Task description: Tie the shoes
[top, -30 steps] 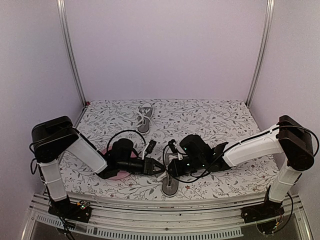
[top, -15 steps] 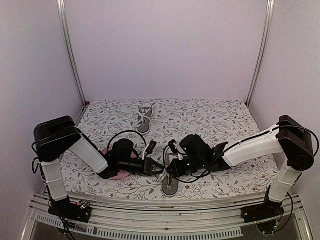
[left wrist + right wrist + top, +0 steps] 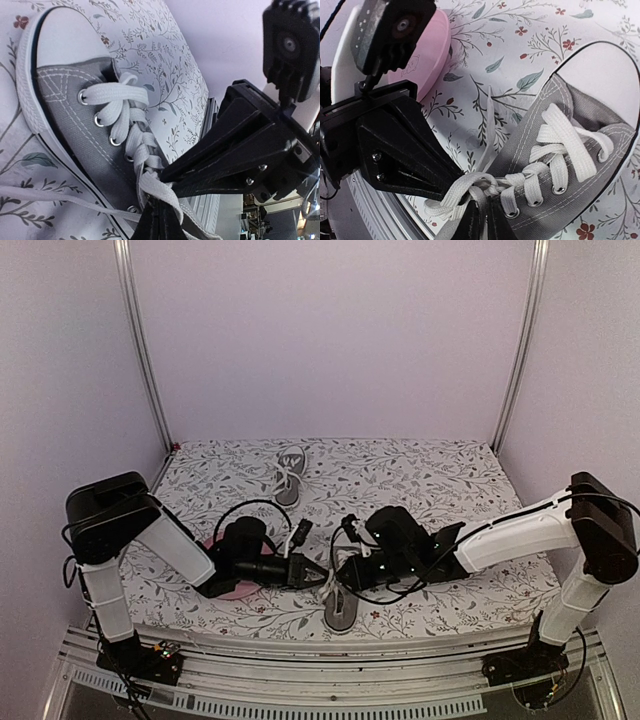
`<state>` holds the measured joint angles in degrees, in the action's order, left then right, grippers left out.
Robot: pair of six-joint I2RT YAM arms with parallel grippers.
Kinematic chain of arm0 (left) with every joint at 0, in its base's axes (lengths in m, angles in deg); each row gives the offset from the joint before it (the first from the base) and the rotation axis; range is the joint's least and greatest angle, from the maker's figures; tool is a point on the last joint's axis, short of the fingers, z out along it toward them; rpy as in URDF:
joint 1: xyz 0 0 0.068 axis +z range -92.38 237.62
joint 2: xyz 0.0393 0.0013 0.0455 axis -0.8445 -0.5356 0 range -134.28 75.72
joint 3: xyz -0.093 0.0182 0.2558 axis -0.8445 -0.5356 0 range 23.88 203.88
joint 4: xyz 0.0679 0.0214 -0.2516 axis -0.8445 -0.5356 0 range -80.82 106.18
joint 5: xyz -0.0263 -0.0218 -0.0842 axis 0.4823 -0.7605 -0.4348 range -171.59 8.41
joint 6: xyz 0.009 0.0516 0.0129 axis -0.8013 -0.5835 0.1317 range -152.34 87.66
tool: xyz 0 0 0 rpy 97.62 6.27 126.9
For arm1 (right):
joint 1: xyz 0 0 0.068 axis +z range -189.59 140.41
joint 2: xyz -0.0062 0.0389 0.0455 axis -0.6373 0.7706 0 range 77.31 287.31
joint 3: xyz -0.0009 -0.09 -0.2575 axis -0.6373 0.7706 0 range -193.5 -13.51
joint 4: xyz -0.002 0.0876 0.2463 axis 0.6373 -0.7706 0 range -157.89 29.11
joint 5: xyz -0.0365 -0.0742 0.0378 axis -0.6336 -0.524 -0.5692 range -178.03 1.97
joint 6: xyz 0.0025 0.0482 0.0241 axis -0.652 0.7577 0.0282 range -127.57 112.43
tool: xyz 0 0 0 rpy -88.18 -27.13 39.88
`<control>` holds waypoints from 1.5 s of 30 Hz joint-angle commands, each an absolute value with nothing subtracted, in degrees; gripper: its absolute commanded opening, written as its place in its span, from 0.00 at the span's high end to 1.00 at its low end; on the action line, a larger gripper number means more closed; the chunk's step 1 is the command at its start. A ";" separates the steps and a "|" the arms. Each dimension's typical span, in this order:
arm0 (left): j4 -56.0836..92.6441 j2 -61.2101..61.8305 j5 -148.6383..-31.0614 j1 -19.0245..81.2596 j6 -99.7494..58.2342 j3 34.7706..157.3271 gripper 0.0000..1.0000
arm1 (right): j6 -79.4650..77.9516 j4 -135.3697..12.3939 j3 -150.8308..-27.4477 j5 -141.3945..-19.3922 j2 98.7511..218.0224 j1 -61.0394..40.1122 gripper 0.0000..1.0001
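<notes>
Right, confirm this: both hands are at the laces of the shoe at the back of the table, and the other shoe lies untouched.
Wrong shoe. In the top view the left hand pinches and the right hand is letting go of the laces of the near shoe by the front edge; the far shoe lies untouched.

The near shoe sits right of the plate; the far shoe lies behind.

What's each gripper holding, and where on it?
Only the left gripper pinches the white laces of the near shoe by its top eyelets; the right gripper is letting go of them.
</notes>
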<state>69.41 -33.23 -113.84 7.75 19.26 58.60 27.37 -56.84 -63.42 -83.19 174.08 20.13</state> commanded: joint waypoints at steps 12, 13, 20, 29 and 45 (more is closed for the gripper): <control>67.01 -29.76 -110.19 8.46 22.68 57.10 1.00 | 19.90 -56.50 -60.59 -87.69 165.16 23.11 0.65; 66.64 -29.79 -110.16 8.44 22.82 57.19 1.00 | 18.57 -56.90 -61.04 -88.90 164.92 24.22 0.63; 65.74 -30.10 -111.89 8.69 23.72 57.87 1.00 | 8.75 -64.36 -68.70 -98.26 170.27 31.37 0.56; 64.26 -31.31 -112.71 8.89 23.55 58.83 1.00 | 4.27 -72.64 -76.41 -110.88 179.26 36.60 0.50; 62.67 -32.01 -113.57 8.90 22.99 60.57 1.00 | -6.37 -69.72 -78.62 -119.35 184.71 39.70 0.52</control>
<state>63.42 -31.55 -112.77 8.14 23.43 59.34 -2.56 -69.82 -76.73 -115.52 182.10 38.78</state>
